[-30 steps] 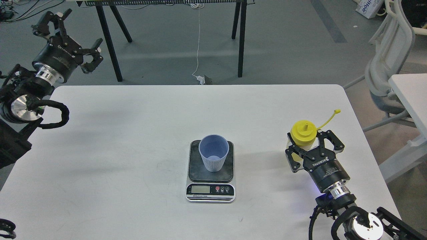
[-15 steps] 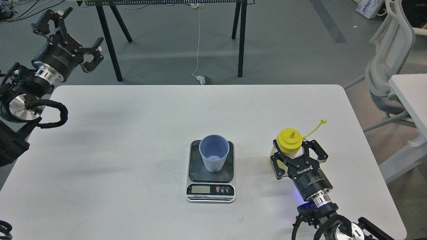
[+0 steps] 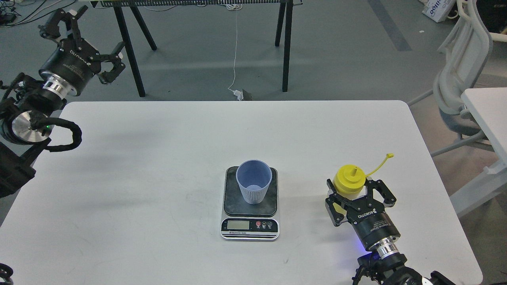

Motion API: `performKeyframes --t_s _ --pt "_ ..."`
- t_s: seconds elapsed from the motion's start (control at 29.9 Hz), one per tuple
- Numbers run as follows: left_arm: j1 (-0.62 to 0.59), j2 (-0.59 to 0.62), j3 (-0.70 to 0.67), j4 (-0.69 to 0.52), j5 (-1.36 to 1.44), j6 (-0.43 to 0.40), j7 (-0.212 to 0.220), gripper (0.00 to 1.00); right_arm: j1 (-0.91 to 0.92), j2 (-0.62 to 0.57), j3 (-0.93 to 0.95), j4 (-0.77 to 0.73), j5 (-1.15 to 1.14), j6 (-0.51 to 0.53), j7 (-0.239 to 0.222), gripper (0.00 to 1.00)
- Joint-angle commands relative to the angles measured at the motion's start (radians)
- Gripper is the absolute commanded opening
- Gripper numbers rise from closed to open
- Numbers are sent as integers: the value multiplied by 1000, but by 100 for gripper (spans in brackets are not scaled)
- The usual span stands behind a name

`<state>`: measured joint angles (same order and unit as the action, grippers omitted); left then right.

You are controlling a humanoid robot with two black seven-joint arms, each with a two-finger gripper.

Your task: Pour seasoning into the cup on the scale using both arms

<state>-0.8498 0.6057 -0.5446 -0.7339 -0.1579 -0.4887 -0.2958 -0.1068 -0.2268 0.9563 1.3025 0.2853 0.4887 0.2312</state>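
The yellow squeeze bottle (image 3: 348, 180) stands upright near the table's right front, its nozzle uncovered and its tethered cap (image 3: 389, 156) hanging out to the right. My right gripper (image 3: 359, 194) is opening around the bottle, one finger on each side of its body. The pale blue ribbed cup (image 3: 254, 186) stands empty on the dark platform of the scale (image 3: 250, 228), at the table's middle front, well left of the bottle. My left gripper (image 3: 88, 39) is open and empty, held high past the table's far left corner.
The white table (image 3: 158, 158) ends just right of my right arm. Black trestle legs (image 3: 128, 51) and a white cable (image 3: 235, 51) are on the floor behind it. A white chair (image 3: 459, 79) and a second table (image 3: 489, 107) stand at the right.
My right gripper has carried the bottle left and toward me, then slightly back right. My left gripper has risen a little and stayed open.
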Motion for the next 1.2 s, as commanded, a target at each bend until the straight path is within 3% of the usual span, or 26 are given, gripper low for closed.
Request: performKeyframes --t_s 0.0,0.57,0.77,0.94,1.17 --pt "0 5 0 -1 0 0 3 100 -14 -12 22 1 -1 0 0 98" --pt "1 16 -9 -2 -2 0 -2 100 -267 -315 33 -32 -11 0 4 99" --pt "5 19 -11 -7 -3 0 -3 100 -246 -385 195 -51 -12 0 4 99" --pt "8 17 -11 -7 -11 0 -2 100 -29 -424 265 -97 -18 0 4 99" --pt "12 17 -14 2 -15 0 6 100 295 -414 236 -330 -89 0 -7 99"
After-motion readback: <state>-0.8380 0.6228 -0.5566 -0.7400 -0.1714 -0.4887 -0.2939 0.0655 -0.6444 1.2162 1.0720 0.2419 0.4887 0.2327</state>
